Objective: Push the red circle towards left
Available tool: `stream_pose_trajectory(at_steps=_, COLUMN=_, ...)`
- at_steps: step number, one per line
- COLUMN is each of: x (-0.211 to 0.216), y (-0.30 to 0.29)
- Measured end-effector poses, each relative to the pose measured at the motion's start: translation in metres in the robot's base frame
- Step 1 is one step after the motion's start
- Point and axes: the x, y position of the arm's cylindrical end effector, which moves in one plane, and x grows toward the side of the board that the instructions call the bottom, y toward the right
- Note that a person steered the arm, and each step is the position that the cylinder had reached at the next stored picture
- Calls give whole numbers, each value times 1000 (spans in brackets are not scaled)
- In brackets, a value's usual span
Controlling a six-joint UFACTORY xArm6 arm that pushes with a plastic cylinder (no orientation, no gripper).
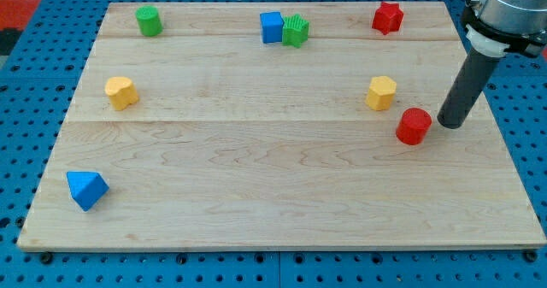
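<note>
Resting on the wooden counter (273,194), my tip (449,124) stands just to the view's right of the red circle (414,126), very close to it; whether the two touch cannot be told. No pincer is fitted to this arm: it ends in a plain dark rod with nothing that could clench or release, so it holds nothing.

The red circle sits in the view's right part of the counter, about midway between top and bottom. Taking the red circle as the landmark:

- A yellow hexagonal block (381,92) lies near it, up and to the view's left.
- A red star-shaped block (387,17) is well above it, by the counter's top edge.
- A blue cube (272,26) and a green ribbed block (296,30) touch each other, far up and to its left.
- A green cylinder (149,20) stands farther left along the top edge.
- A second yellow block (120,92) lies far to its left, slightly higher.
- A blue triangular block (86,189) lies far to its left and lower, near the counter's bottom-left corner.
</note>
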Motion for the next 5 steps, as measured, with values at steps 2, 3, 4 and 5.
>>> stream_pose_trajectory(at_steps=2, x=6, y=-45)
stream_pose_trajectory(at_steps=3, x=6, y=-50)
stream_pose_trajectory(at_steps=4, x=6, y=-88)
stream_pose_trajectory(at_steps=5, x=9, y=-129)
